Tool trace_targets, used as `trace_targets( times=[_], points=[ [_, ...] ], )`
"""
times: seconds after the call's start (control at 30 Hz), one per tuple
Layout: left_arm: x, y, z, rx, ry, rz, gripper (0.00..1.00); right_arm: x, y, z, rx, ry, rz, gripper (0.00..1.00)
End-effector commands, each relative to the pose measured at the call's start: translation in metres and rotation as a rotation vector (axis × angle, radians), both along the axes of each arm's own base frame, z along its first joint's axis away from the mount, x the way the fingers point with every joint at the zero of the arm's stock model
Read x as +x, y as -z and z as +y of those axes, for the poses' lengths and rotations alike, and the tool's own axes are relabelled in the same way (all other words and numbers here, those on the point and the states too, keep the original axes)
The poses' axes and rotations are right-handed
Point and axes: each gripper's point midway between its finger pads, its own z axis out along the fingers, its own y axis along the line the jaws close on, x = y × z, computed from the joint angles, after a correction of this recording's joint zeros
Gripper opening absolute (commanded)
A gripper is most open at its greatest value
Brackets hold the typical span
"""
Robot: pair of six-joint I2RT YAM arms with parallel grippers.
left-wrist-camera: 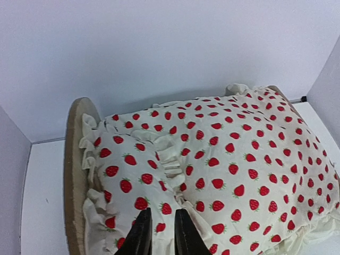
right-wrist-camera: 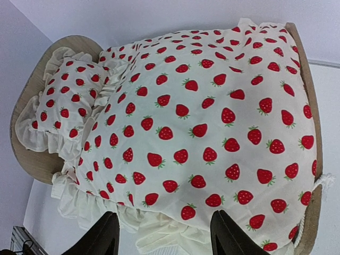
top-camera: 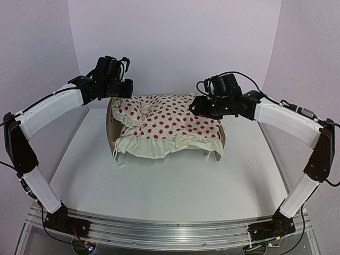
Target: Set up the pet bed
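Observation:
The pet bed [top-camera: 111, 127] stands mid-table, light-wood headboard at the left and low footboard [top-camera: 223, 139] at the right. A cream red-dotted duvet [top-camera: 178, 126] covers it and hides the mattress. A small ruffled pillow [top-camera: 130, 110] lies by the headboard. My left gripper [top-camera: 126, 91] hovers over the pillow [left-wrist-camera: 125, 170], its fingers [left-wrist-camera: 141, 236] a narrow gap apart and holding nothing. My right gripper [top-camera: 198, 106] is wide open and empty above the duvet's near ruffled edge [right-wrist-camera: 175, 234]. The right wrist view shows the duvet [right-wrist-camera: 212, 122], the pillow [right-wrist-camera: 71, 101] and the footboard [right-wrist-camera: 309, 106].
The bed sits on a white tabletop [top-camera: 159, 186] with lilac walls [top-camera: 175, 42] behind and to both sides. A white cord [right-wrist-camera: 319, 187] hangs at the footboard corner. A metal rail [top-camera: 170, 231] runs along the near edge.

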Motion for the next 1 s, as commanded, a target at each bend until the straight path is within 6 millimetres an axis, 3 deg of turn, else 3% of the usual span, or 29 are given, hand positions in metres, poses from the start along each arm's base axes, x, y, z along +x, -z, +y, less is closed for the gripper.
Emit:
trace_targets(
  times=[0.0,0.1,0.2,0.3,0.47,0.57,0.63,0.8,0.87,0.97],
  points=[
    [0.015,0.025,-0.016,0.086,0.069,-0.039,0.15,-0.009,-0.017,-0.013,0.006,0.01,-0.031,0.59],
    [0.027,0.054,-0.008,0.156,0.009,0.008,0.17,-0.012,-0.013,-0.017,0.005,0.016,-0.021,0.59],
    [0.041,0.08,0.013,0.19,-0.06,0.056,0.16,-0.016,-0.01,-0.02,0.007,0.023,-0.012,0.59],
    [0.044,0.101,0.025,0.214,-0.085,0.095,0.15,-0.019,-0.007,-0.025,0.003,0.036,-0.008,0.59],
    [0.039,0.097,0.022,0.18,-0.072,0.12,0.16,-0.02,-0.008,-0.03,0.001,0.053,-0.013,0.59],
    [0.037,0.076,0.017,0.14,-0.051,0.106,0.19,-0.015,-0.006,-0.039,-0.001,0.07,-0.004,0.6],
    [0.035,0.05,0.011,0.108,-0.015,0.063,0.21,-0.007,0.001,-0.057,-0.009,0.113,0.022,0.6],
    [0.018,-0.035,0.006,0.081,0.099,-0.153,0.35,0.003,0.019,-0.14,-0.067,0.303,0.083,0.61],
    [0.011,-0.063,0.021,0.116,0.077,-0.236,0.43,0.001,0.028,-0.179,-0.101,0.376,0.113,0.62],
    [0.015,-0.076,0.073,0.166,-0.054,-0.27,0.46,-0.008,0.05,-0.229,-0.133,0.457,0.182,0.63]
  ],
)
